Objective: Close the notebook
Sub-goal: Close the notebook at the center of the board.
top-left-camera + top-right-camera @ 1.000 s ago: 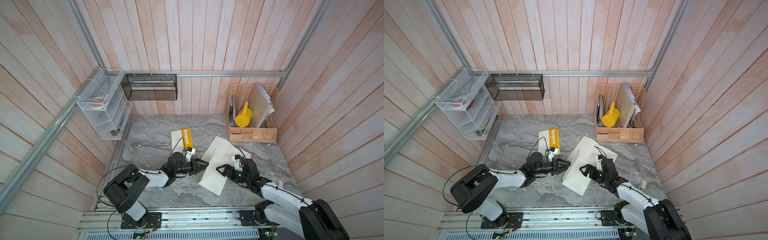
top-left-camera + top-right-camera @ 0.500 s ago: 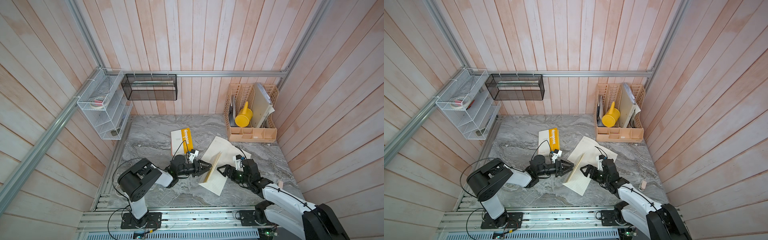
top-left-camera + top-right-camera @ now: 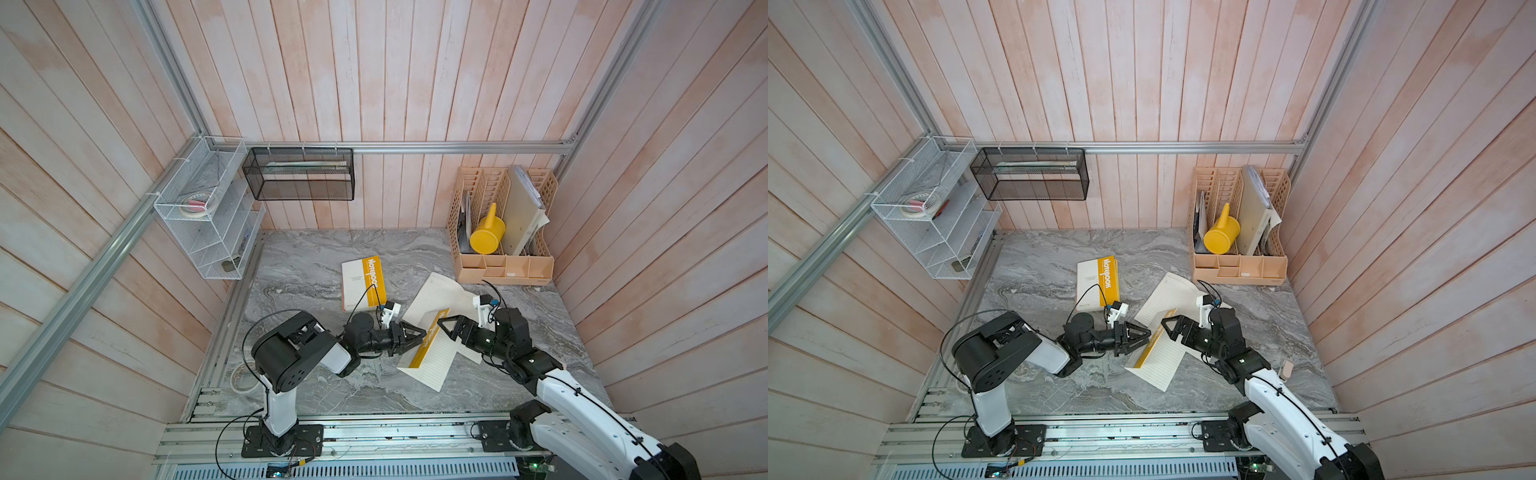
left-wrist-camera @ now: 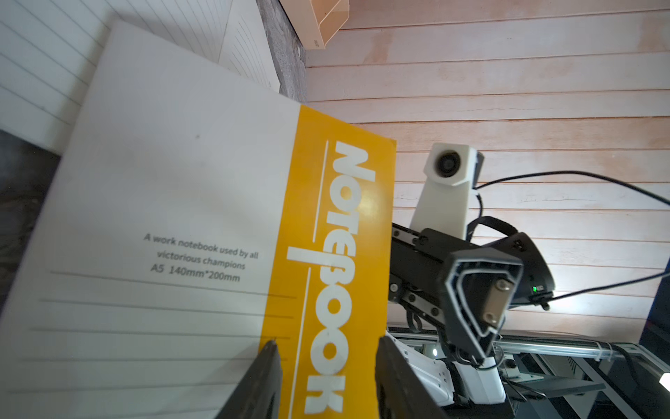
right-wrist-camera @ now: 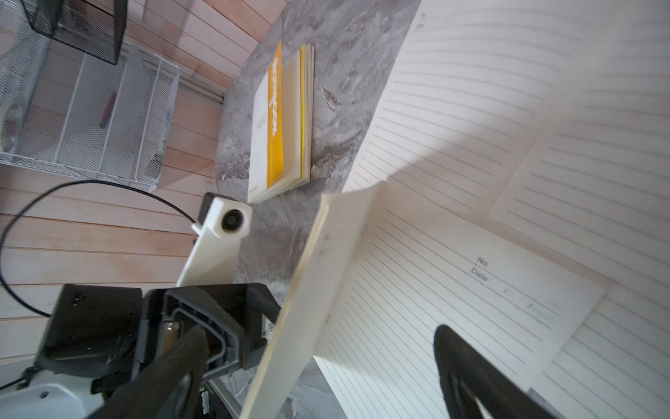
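Now we have the notebook [image 3: 432, 363] half-folded, its cover [image 3: 429, 340] raised as it already partly was a second ago; left gripper [image 3: 420, 334] and right gripper [image 3: 443, 323] flank it, jaws spread.

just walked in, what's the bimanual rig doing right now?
Both arms are working on the open notebook on the table. Its yellow-striped cover stands roughly upright between them. The left hand, jaws open, sits against the cover's printed outer face. The right hand, jaws wide open, is on the page side. Neither pinches the cover, and the book is not yet shut. A closed notebook lies farther back.
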You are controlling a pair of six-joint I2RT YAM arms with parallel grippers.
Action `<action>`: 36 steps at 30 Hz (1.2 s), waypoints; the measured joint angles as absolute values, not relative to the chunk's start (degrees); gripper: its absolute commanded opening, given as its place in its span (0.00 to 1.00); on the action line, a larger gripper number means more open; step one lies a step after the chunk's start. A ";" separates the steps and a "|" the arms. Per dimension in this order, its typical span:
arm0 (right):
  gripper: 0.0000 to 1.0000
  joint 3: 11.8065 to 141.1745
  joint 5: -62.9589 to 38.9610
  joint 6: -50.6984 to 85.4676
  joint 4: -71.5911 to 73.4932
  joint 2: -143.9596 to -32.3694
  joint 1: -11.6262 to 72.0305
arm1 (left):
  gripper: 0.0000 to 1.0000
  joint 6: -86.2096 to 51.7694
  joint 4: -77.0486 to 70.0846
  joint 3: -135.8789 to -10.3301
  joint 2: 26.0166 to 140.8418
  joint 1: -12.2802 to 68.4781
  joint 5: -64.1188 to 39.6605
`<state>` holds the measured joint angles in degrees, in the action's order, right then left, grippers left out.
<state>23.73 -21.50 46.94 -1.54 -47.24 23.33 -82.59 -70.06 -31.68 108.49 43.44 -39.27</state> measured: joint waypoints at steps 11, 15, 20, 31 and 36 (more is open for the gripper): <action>0.98 25.43 -21.10 47.35 -3.05 -46.68 23.33 | 0.45 -83.02 -72.31 -32.91 113.80 44.82 -39.27; 0.98 25.43 -21.17 47.75 -3.03 -46.70 23.33 | 0.46 -82.46 -70.94 -33.39 114.15 44.97 -39.18; 0.98 25.43 -21.56 48.18 -2.66 -46.68 23.73 | 0.45 -78.11 -60.51 -35.70 113.71 45.30 -38.22; 0.98 24.27 -22.83 49.65 -0.05 -45.80 24.60 | 0.46 -65.06 -32.56 -44.56 108.38 46.83 -32.56; 0.98 18.94 -23.83 52.27 5.28 -48.23 26.13 | 0.46 -64.45 -30.30 -44.40 108.36 46.83 -32.45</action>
